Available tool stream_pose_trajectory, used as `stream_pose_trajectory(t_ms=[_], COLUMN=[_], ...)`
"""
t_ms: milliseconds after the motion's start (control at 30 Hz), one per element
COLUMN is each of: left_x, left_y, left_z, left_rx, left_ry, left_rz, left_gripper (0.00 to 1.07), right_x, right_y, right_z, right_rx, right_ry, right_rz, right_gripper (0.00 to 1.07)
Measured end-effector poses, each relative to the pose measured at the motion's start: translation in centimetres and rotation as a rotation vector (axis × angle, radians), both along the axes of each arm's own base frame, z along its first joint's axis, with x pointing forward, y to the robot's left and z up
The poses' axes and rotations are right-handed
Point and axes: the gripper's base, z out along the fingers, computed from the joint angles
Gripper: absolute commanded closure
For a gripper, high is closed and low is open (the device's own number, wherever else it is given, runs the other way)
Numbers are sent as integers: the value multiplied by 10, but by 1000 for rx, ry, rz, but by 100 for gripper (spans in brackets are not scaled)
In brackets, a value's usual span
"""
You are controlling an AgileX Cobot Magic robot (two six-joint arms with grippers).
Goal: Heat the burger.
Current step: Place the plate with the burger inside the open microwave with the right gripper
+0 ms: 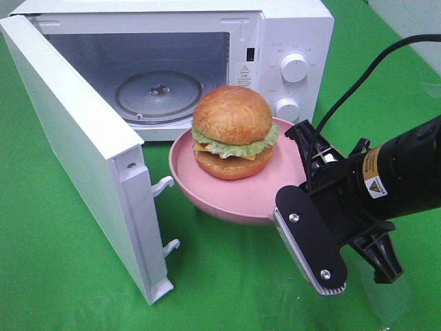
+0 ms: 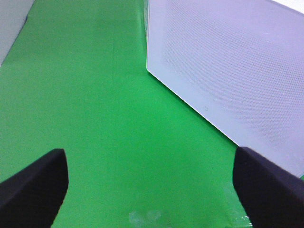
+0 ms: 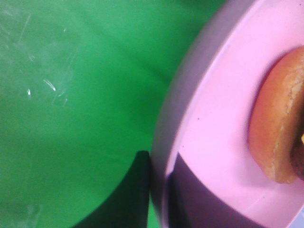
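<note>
The burger (image 1: 233, 131) sits on a round pink plate (image 1: 234, 196) right in front of the open microwave (image 1: 289, 41). My right gripper (image 1: 286, 207) is shut on the plate's near right rim. In the right wrist view its dark fingers (image 3: 137, 190) straddle the plate's rim (image 3: 164, 142), with the burger's bun (image 3: 278, 123) at the frame's edge. The plate looks raised a little off the green cloth. My left gripper (image 2: 149, 159) is open over bare cloth with nothing between its fingers, and it does not show in the high view.
The microwave door (image 1: 69, 131) stands swung wide open at the left, reaching towards the front; its outer face (image 2: 228, 61) fills part of the left wrist view. A glass turntable (image 1: 158, 93) lies inside the cavity. Green cloth (image 1: 227, 276) covers the table.
</note>
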Motion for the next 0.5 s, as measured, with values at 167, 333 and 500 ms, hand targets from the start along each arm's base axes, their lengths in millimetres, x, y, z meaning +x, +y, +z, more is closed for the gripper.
stream_pose_trajectory(t_ms=[167, 333, 500], left_x=[0, 0, 0], left_y=[0, 0, 0], left_z=[0, 0, 0], left_rx=[0, 0, 0], left_ry=[0, 0, 0], left_rz=[0, 0, 0], left_gripper=[18, 18, 18], right_x=[0, -1, -1], right_y=[2, 4, 5], right_z=[1, 1, 2], right_rx=[9, 33, 26], right_ry=[-8, -4, -9], right_rz=[31, 42, 60], right_gripper=[105, 106, 107])
